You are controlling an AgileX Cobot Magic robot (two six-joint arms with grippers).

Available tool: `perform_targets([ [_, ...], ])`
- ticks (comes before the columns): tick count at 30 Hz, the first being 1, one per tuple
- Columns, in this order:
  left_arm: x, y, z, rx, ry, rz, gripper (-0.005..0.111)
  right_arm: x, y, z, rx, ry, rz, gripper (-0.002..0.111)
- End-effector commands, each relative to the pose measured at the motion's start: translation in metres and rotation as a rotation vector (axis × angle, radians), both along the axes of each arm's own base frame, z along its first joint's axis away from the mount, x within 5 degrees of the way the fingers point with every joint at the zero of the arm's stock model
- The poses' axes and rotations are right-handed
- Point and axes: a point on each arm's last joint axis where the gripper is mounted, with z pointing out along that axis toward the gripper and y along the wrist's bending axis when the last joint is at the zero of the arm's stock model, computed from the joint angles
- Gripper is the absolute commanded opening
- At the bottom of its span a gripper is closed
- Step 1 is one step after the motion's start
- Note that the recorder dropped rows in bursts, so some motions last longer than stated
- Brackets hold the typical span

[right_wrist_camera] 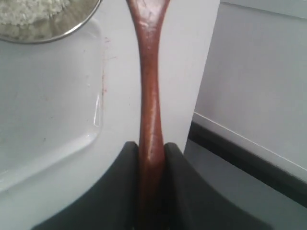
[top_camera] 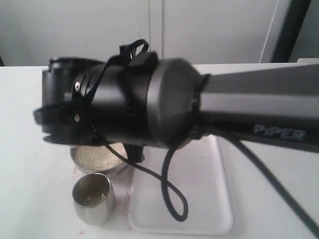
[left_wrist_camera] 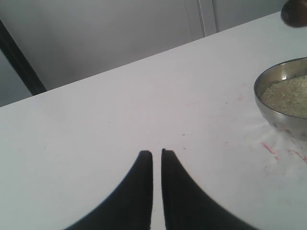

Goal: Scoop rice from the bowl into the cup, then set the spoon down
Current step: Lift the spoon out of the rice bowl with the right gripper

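Observation:
My right gripper (right_wrist_camera: pixel 151 146) is shut on the slim handle of the reddish-brown wooden spoon (right_wrist_camera: pixel 148 81). The handle runs away from the jaws, and its oval end is cut off by the frame edge, close beside the bowl (right_wrist_camera: pixel 72 28). White rice (right_wrist_camera: pixel 29 12) fills the wide steel bowl (top_camera: pixel 97 159). In front of it, towards the camera, stands the small steel cup (top_camera: pixel 93 200), upright; what it holds is unclear. My left gripper (left_wrist_camera: pixel 157 153) is slightly open with nothing in it, low over bare table, well apart from the bowl (left_wrist_camera: pixel 283 103).
The right arm (top_camera: pixel 164 99) crosses the exterior view and hides the spoon and the right gripper there. A white tray (top_camera: pixel 199 199) lies to the right of the bowl and cup. The table's far edge (left_wrist_camera: pixel 144 60) meets a grey wall.

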Motion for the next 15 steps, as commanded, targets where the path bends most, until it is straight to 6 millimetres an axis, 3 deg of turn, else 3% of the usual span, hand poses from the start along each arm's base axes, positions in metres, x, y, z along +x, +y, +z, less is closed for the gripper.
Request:
perform_targets([
  [1, 0.0, 0.0, 0.003, -0.01, -0.012, -0.008, 0.014, 0.007, -0.005, -0.034, -0.156, 0.007, 0.017, 0.0],
  [7, 0.0, 0.0, 0.003, -0.01, -0.012, -0.008, 0.014, 0.011, -0.012, -0.066, -0.242, -0.047, -0.003, 0.0],
  [15, 0.0, 0.0, 0.003, -0.01, -0.012, -0.008, 0.014, 0.018, -0.005, -0.079, -0.166, -0.056, 0.071, 0.0],
])
